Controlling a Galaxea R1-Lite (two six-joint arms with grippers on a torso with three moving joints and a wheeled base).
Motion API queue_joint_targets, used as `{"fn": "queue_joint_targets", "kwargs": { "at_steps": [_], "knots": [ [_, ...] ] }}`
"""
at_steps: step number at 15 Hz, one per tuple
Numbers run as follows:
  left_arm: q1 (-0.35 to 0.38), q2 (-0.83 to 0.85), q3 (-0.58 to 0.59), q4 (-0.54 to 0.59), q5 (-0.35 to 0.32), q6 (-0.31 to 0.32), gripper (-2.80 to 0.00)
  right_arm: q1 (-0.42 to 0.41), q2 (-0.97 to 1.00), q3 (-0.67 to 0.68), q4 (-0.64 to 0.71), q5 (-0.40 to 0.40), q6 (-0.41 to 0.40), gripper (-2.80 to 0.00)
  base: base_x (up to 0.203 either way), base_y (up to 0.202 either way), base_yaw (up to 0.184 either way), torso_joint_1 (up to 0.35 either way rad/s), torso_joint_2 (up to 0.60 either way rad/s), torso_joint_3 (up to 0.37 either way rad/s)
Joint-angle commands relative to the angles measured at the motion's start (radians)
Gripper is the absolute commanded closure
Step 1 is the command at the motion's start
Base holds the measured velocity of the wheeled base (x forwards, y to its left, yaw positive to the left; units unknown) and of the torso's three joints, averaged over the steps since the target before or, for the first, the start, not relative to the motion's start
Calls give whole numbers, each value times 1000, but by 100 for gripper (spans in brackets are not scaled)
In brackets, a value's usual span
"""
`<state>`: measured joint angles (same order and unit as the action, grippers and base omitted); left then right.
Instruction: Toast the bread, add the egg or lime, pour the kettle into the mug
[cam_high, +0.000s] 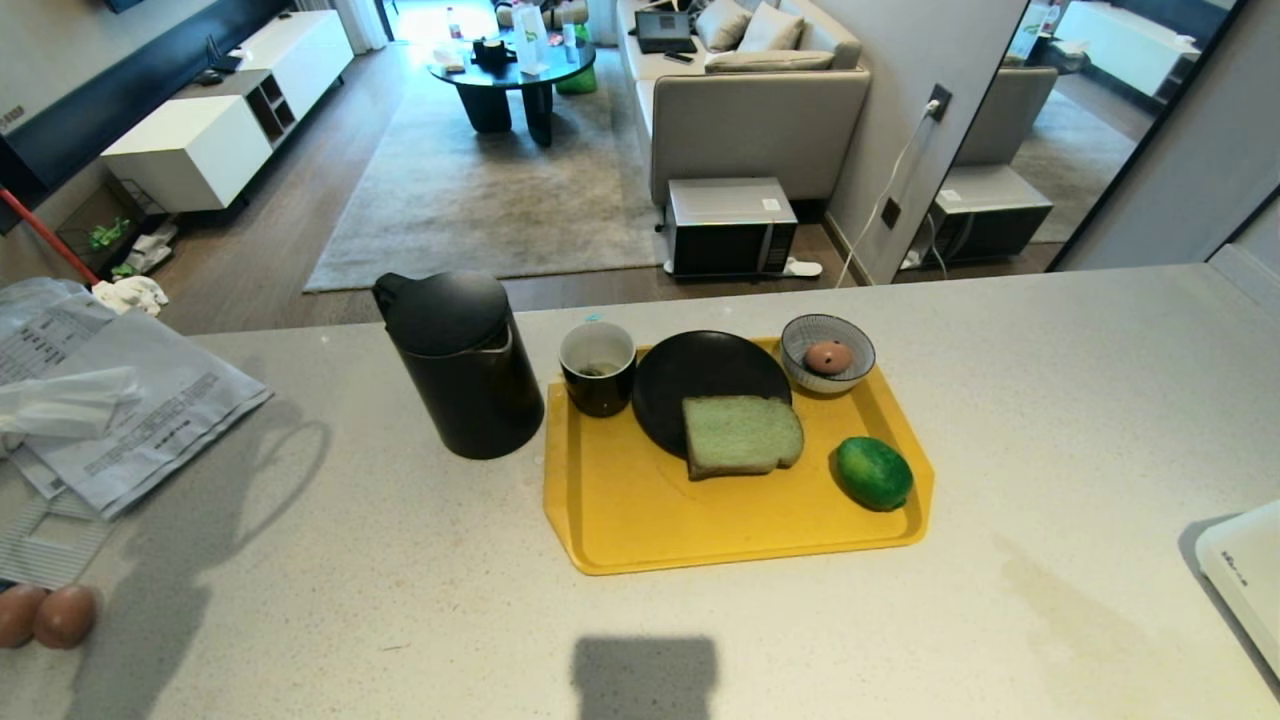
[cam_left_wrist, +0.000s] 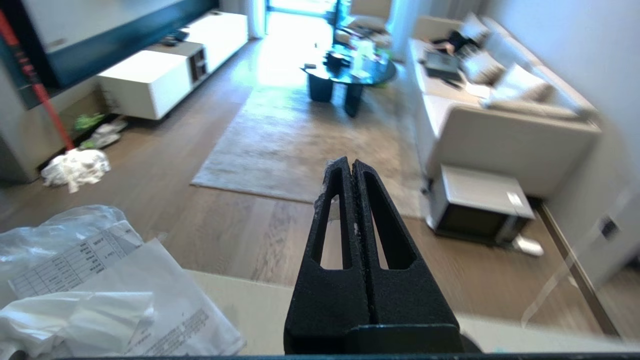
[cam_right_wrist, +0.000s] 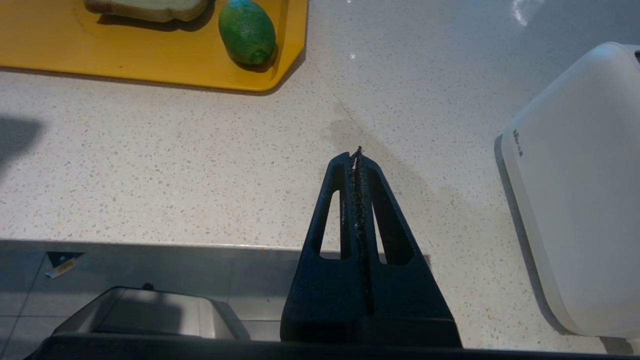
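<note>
On the yellow tray (cam_high: 640, 520) a pale green bread slice (cam_high: 742, 435) lies partly on a black plate (cam_high: 700, 375). The glossy green lime (cam_high: 873, 472) sits at the tray's right, also seen as the lime (cam_right_wrist: 247, 31) in the right wrist view. An egg (cam_high: 828, 356) rests in a striped bowl (cam_high: 800, 340). The black mug (cam_high: 598, 368) stands at the tray's back left, beside the tall black kettle (cam_high: 462, 365). Neither arm shows in the head view. My left gripper (cam_left_wrist: 348, 164) is shut and empty, raised over the counter's left. My right gripper (cam_right_wrist: 356, 154) is shut and empty near the front edge.
A white toaster (cam_right_wrist: 580, 190) stands at the counter's right, its corner (cam_high: 1245, 580) showing in the head view. Plastic bags with papers (cam_high: 90, 420) lie at the left, with two brown eggs (cam_high: 45, 615) in front. Beyond the counter edge are a floor-standing microwave (cam_high: 732, 226), rug and sofa.
</note>
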<state>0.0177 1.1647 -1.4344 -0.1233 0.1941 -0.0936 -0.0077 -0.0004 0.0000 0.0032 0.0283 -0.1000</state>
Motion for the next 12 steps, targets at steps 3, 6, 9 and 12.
{"fn": "queue_joint_targets", "kwargs": {
  "at_steps": [3,6,9,12],
  "knots": [
    [7,-333,233,100,-124,32,0,0,0,1,0,1,-1,0,0,0,0,0,0,0],
    [6,-489,426,126,-158,65,0,0,0,0,0,1,-1,0,0,0,0,0,0,0],
    [3,-633,620,130,-164,86,0,0,0,0,0,1,-1,0,0,0,0,0,0,0],
    [2,-785,795,130,-165,98,0,0,0,0,0,1,-1,0,0,0,0,0,0,0]
  ]
}}
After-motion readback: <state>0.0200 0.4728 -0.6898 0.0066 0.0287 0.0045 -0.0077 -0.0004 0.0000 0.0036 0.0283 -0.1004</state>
